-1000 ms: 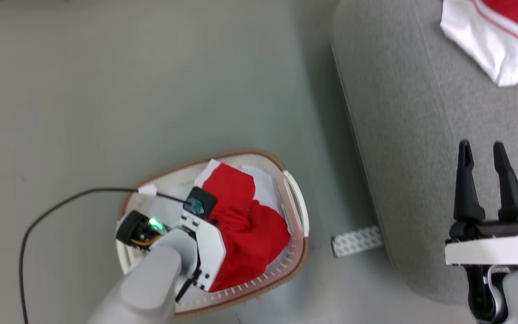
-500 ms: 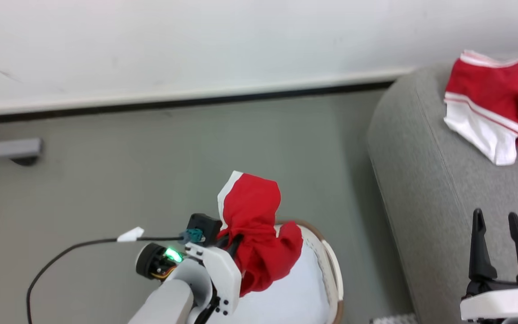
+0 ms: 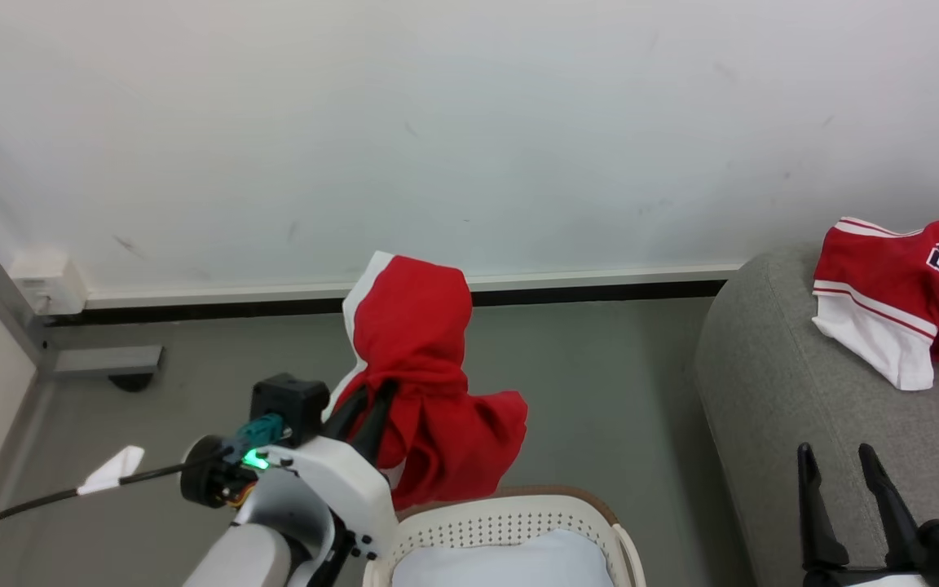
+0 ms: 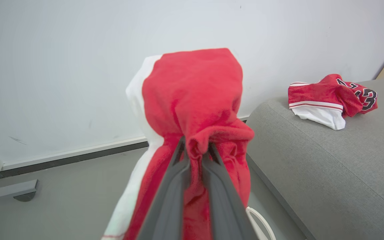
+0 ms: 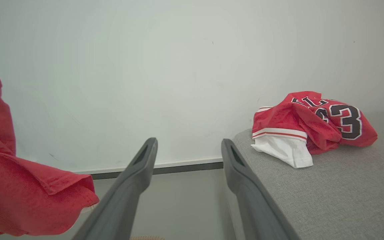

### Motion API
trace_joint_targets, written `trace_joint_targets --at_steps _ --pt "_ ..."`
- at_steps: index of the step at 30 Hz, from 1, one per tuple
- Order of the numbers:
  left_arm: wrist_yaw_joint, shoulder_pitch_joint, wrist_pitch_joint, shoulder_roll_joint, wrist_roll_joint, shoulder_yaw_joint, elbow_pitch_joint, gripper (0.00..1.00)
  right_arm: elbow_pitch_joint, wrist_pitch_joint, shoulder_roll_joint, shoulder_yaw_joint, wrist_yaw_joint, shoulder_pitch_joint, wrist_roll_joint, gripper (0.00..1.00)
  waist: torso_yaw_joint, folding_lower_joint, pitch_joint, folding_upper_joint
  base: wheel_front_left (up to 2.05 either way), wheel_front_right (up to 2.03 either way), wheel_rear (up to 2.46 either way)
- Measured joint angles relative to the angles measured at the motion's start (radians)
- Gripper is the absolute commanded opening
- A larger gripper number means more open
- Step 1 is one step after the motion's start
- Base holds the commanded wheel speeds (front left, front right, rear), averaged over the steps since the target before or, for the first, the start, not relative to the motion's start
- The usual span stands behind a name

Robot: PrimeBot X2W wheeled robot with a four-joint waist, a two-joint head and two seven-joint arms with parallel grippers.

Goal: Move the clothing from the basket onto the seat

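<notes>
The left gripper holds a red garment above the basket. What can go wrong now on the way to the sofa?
1. The left gripper pinches only a small fold of the red garment; it might slip out.
2. The hanging cloth ends close to the basket rim and could snag there.

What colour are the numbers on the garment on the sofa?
Black numbers, white-edged; right wrist view.

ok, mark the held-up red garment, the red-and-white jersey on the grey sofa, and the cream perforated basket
held-up bright red soft garment (image 3: pixel 421 326): head view, upper red fold.
crumpled red-and-white numbered jersey (image 5: pixel 285 116): right wrist view, red body left of the digits.
oval cream perforated plastic basket (image 3: pixel 502 518): head view, perforated far wall.
</notes>
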Motion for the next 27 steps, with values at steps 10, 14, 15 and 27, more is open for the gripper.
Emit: trace_joint_targets --at_steps 10,14,15,27 --pt "0.047 0.050 0.086 0.070 -0.016 0.047 -0.261 0.00 0.001 0.000 -0.001 0.191 0.000 0.007 -0.067 1.00 -0.008 0.0001 -0.023 0.0000 0.00 0.00 0.00" --pt "0.055 0.053 0.099 0.077 -0.016 0.046 -0.299 0.00 -0.008 0.000 -0.002 0.270 0.000 -0.032 -0.085 1.00 -0.013 0.0002 -0.021 0.0000 0.00 0.00 0.00" --pt "0.055 0.054 0.107 0.077 -0.016 0.041 -0.316 0.00 -0.015 0.000 -0.012 0.346 0.000 -0.060 -0.080 1.00 -0.016 0.0002 -0.020 0.0000 0.00 0.00 0.00" --pt "0.037 0.047 0.130 0.055 -0.011 -0.026 -0.369 0.00 0.043 0.000 -0.116 0.690 0.000 -0.304 0.062 1.00 -0.009 0.0003 -0.011 0.0000 0.00 0.00 0.00"
